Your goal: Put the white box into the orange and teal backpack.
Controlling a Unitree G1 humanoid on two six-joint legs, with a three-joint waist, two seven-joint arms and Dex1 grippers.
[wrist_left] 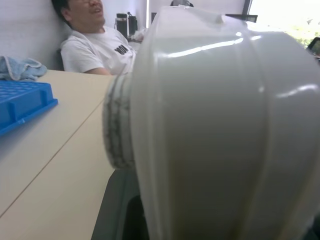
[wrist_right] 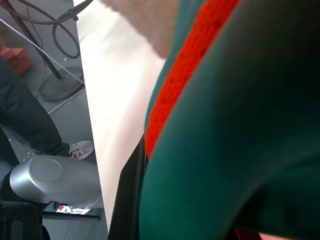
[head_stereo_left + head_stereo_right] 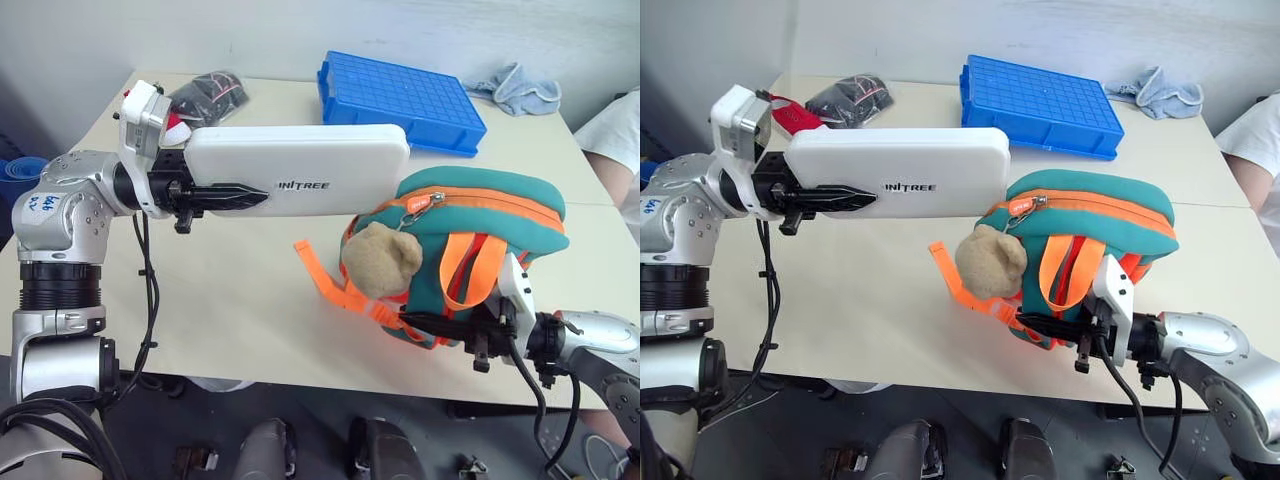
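Note:
My left gripper [image 3: 255,196] is shut on the white box [image 3: 300,170], holding it level above the table with its lettering facing me. The box's right end reaches the top left of the orange and teal backpack [image 3: 480,215], next to the zipper pull; whether it enters the bag I cannot tell. A tan plush toy [image 3: 382,258] hangs on the backpack's front. My right gripper [image 3: 420,322] is shut on the backpack's lower front edge by the orange straps. Up close, the left wrist view shows the white box [image 1: 215,125], and the right wrist view the backpack's teal fabric [image 2: 240,150].
A blue gridded tray [image 3: 400,100] lies at the back of the table, with a light blue cloth [image 3: 515,88] to its right and a dark plastic bag [image 3: 210,95] to its left. A person in a white shirt [image 3: 620,130] sits at the table's right side.

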